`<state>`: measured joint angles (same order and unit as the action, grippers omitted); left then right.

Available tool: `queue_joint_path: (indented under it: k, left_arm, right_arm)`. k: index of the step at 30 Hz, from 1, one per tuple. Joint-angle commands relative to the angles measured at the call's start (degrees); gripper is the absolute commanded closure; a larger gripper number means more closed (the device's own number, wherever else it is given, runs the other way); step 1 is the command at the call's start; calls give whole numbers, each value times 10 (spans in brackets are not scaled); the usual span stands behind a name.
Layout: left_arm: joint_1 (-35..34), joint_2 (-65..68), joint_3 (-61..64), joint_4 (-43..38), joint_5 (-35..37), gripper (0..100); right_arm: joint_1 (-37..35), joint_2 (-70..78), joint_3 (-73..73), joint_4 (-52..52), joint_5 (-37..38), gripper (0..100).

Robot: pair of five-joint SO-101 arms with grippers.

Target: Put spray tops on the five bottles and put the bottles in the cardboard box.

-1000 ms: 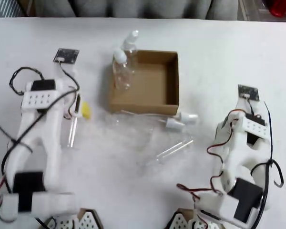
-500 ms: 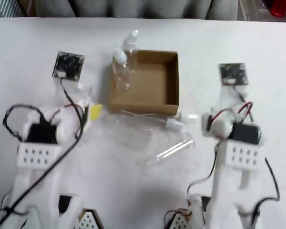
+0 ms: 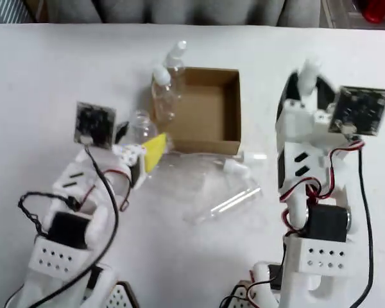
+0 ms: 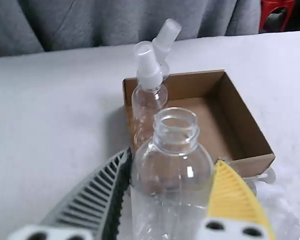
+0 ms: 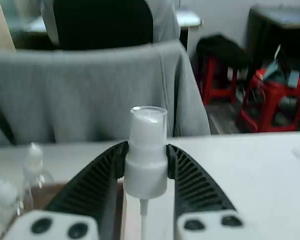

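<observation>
Bottles (image 3: 234, 200) of clear plastic lie on their sides on the desk (image 3: 51, 58) just off the near wall of the cardboard box (image 3: 208, 138); their outlines are hard to separate. Two loose spray tops (image 3: 251, 156) rest beside them, close to the box's near right corner.

At the box's near left corner, the left jaws, one yellow and one ribbed grey, are clamped on either side of an uncapped bottle (image 4: 172, 165). It stands upright with its threaded neck open.

Off the box's right side, the right jaws are clenched on a white spray top (image 5: 146, 155). It is held upright, with its thin tube pointing down.

At the box's far left corner stand two capped bottles (image 4: 149, 85), the farther one with its top leaning. I cannot tell whether the nearer one is inside the wall or just outside it. The box's brown floor shows bare.
</observation>
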<state>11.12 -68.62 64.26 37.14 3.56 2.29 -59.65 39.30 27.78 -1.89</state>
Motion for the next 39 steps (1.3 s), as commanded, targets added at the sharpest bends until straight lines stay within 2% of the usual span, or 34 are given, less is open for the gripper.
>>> queue_joint_path:
  k: [1, 8, 17, 25, 32, 39]
  left_arm:
    - [39, -66, 36, -59, -47, 952]
    - [68, -167, 104, -71, -57, 954]
    - [68, -224, 166, -73, -57, 954]
    - [67, -269, 199, -73, -57, 954]
    - [63, -346, 251, -73, -57, 954]
    - [63, -362, 265, -73, -57, 954]
  right_arm:
    - [-28, -15, -5, -130, -27, 982]
    - [-131, -21, -5, -275, -28, 982]
    - [-296, -157, 67, -284, -24, 982]
    - [-385, -117, 28, -280, -26, 982]
    - [-422, -59, 24, -275, -26, 982]
    - [-421, -58, 24, -226, -52, 982]
